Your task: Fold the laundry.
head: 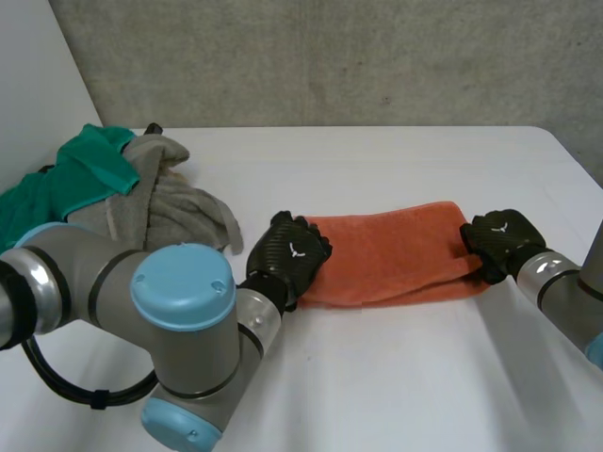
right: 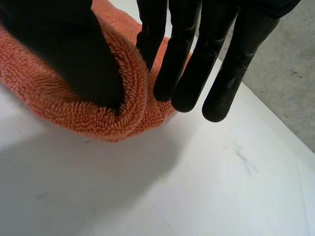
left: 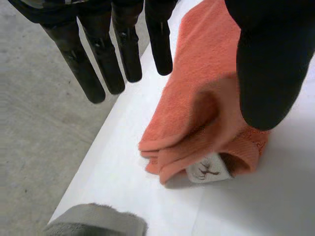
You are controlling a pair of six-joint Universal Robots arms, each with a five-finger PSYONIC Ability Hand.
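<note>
— Where's the towel?
— I see the orange towel lying as a long folded strip on the white surface.
— And the grips?
— My left robot hand is spread wide at one end, thumb over the cloth, fingers straight beyond it. My right robot hand pinches the other end between thumb and straight fingers. A grey-and-green laundry pile sits far left.

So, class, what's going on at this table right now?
A two-armed robot works on an orange towel, folded lengthwise on a white table. Its left hand is open at the towel's left end; its right hand pinches the right end between thumb and fingers. A grey and green laundry pile lies nearby.
</note>
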